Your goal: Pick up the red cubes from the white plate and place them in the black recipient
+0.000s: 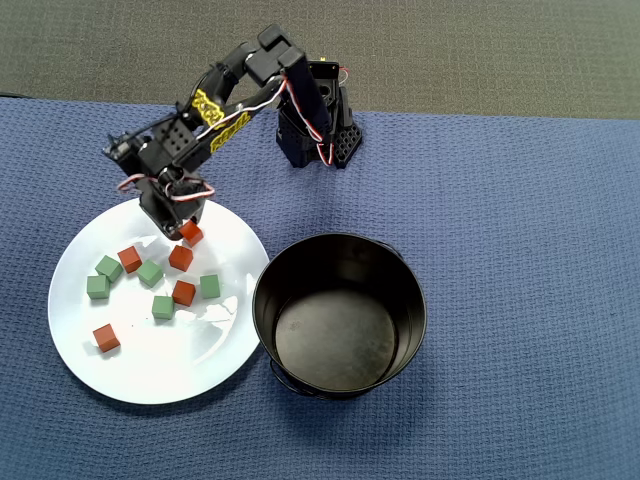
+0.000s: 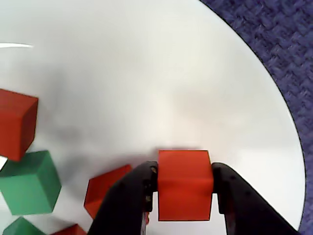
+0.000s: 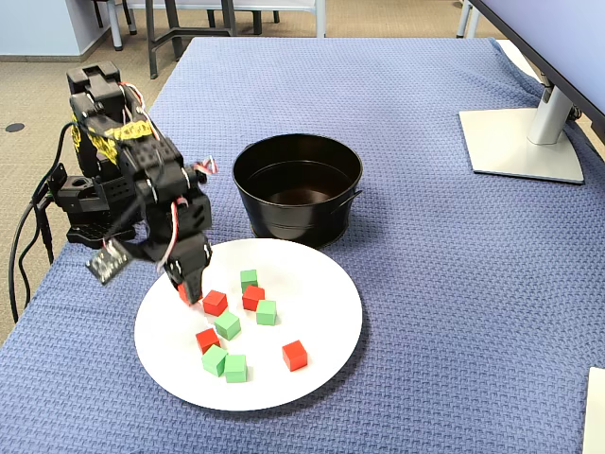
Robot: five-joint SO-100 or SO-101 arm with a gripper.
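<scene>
One small matte red cube (image 2: 185,185) sits squeezed in your black gripper (image 2: 185,196); the shiny black round pot (image 1: 340,312) waits just beside the flat white plate (image 1: 160,375).

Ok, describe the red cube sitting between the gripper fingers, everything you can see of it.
The held red cube is a small matte orange-red block with crisp edges and plain faces. In the wrist view the gripper clamps it from both sides, one black finger against each side face. It sits squarely, not tilted, over the white plate near its rim. Whether it still touches the plate cannot be told. In the overhead view it shows just below the gripper.
</scene>
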